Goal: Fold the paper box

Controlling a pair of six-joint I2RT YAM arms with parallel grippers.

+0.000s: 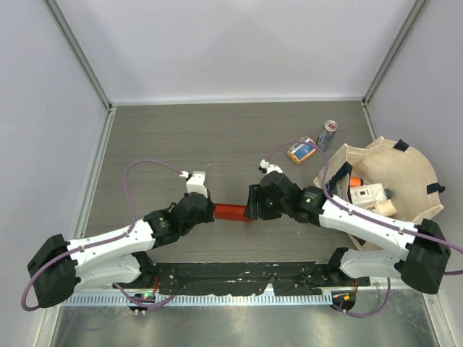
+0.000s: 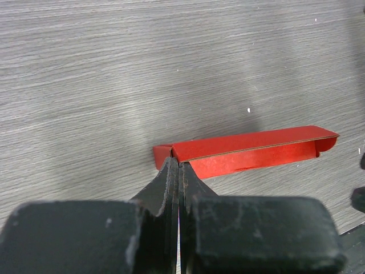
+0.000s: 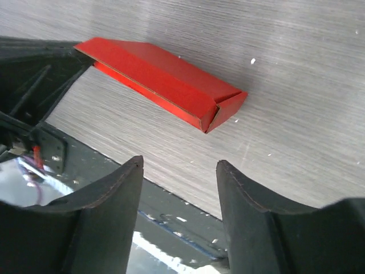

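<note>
The paper box [image 1: 231,212] is a long, flat, bright red folded piece held between my two arms, just off the grey table. My left gripper [image 1: 212,211] is shut on its left end. In the left wrist view the fingertips [image 2: 171,171] pinch the box [image 2: 251,149] beside its small end flap. My right gripper [image 1: 253,204] stands at the box's right end and is open. In the right wrist view the box [image 3: 165,80] lies ahead of that gripper [image 3: 179,162], clear of both fingers, with a folded corner flap at its near end.
A drink can [image 1: 327,134] and a small orange-and-blue packet [image 1: 301,152] lie at the back right. A beige cloth basket [image 1: 412,170] holding several items sits at the right edge. A black strip [image 1: 239,278] runs along the near edge, and walls enclose the table.
</note>
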